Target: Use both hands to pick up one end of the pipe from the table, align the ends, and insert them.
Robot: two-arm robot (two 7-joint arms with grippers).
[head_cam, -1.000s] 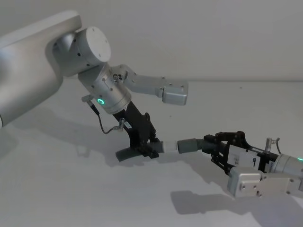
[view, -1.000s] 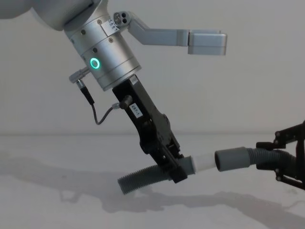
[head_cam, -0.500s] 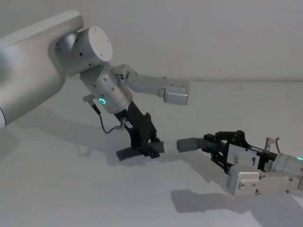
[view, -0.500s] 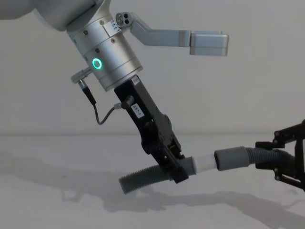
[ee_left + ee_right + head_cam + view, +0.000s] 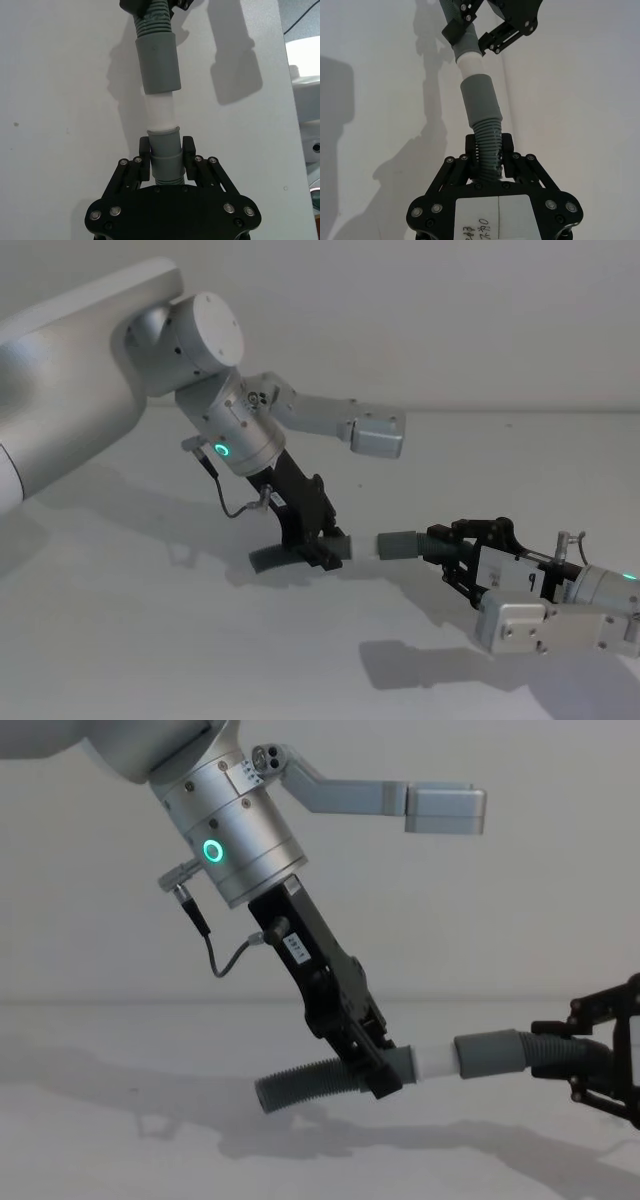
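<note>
My left gripper [image 5: 322, 546] is shut on the grey cuff of one ribbed pipe piece [image 5: 300, 1082], held just above the table [image 5: 150, 640]. Its white spigot end [image 5: 438, 1062] points right. My right gripper [image 5: 452, 550] is shut on the ribbed part of the other pipe piece, whose wider grey sleeve end [image 5: 490, 1053] points left. In the left wrist view the spigot [image 5: 160, 112] lines up with the sleeve [image 5: 157, 62], and its tip is at the sleeve's mouth. The right wrist view shows the sleeve [image 5: 480, 100] in line with the spigot [image 5: 470, 65].
The silver left arm with its green ring light [image 5: 222, 450] leans over the middle of the table. A silver camera bracket [image 5: 378, 436] sticks out to its right. A wall rises behind the table's far edge [image 5: 520, 412].
The left arm has shifted slightly right and its pipe piece lies a little flatter. The right gripper and sleeve have hardly moved. Spigot and sleeve stay lined up.
</note>
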